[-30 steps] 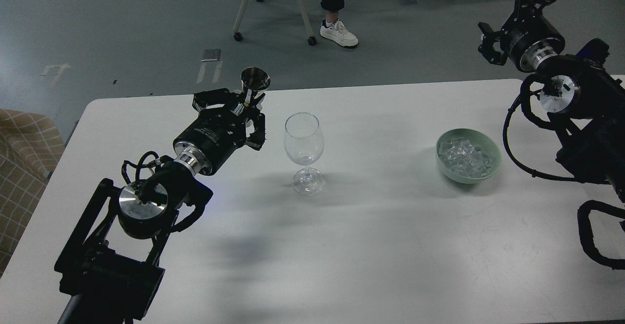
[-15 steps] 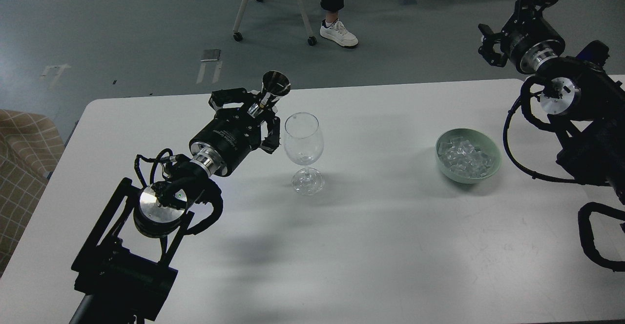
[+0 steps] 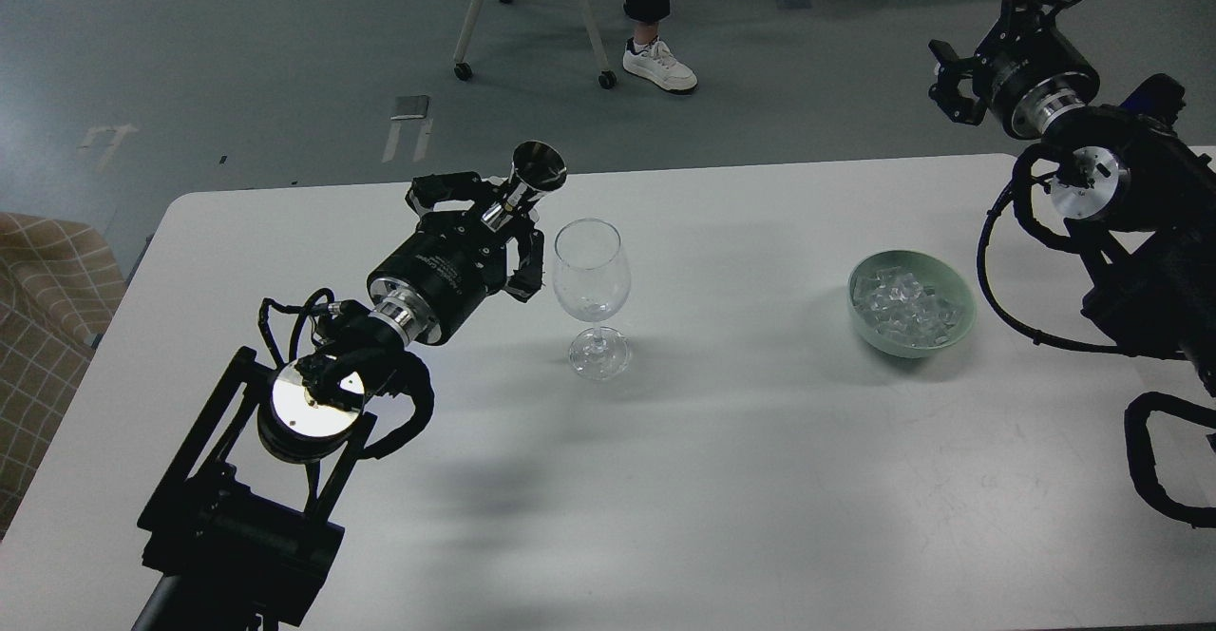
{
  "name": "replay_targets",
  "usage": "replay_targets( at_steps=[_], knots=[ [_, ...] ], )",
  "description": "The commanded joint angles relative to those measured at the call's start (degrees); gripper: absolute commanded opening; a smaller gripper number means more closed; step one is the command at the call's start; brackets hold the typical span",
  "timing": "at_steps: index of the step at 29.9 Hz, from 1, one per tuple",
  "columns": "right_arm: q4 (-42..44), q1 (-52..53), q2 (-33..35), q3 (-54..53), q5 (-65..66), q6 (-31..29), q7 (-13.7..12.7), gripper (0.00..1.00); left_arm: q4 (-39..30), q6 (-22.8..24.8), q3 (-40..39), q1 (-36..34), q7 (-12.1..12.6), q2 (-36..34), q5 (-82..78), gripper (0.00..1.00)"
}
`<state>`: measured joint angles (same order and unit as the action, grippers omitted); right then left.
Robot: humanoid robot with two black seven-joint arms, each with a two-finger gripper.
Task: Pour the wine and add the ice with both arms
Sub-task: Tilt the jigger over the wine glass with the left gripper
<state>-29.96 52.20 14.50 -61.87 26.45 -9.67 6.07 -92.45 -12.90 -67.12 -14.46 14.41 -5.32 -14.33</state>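
Left hand (image 3: pixel 494 218) barely shifted, gripping jigger (image 3: pixel 532 173).

One wine glass (image 3: pixel 591 279), one metal cup (image 3: pixel 534 171), one bowl (image 3: pixel 955 327), many ice cubes (image 3: pixel 902 308).

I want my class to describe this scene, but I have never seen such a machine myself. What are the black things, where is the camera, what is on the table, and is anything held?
The camera sits in a humanoid robot's head, looking forward and down at a white table. The two black jointed things are its arms. The left tool grips a small shiny metal measuring cup, tilted beside the rim of an upright wine glass. Any liquid is too clear to make out. The right tool is raised beyond the table's far right corner, holding nothing; its fingers are spread open. A pale green bowl holds clear ice. Behind are a chair and someone's leg.
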Motion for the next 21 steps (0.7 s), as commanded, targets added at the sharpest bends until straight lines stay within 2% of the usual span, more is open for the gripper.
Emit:
replay_targets(
  at_steps=[1,21],
  knots=[
    [0.0,0.0,0.1,0.0,0.0,0.0,0.0,1.00,0.0,0.2,0.7,0.0,0.1,0.1,-1.0,0.00],
    [0.1,-0.2,0.1,0.1,0.0,-0.1,0.0,1.00,0.3,0.5,0.7,-0.2,-0.2,-0.1,-5.7,0.00]
  ],
)
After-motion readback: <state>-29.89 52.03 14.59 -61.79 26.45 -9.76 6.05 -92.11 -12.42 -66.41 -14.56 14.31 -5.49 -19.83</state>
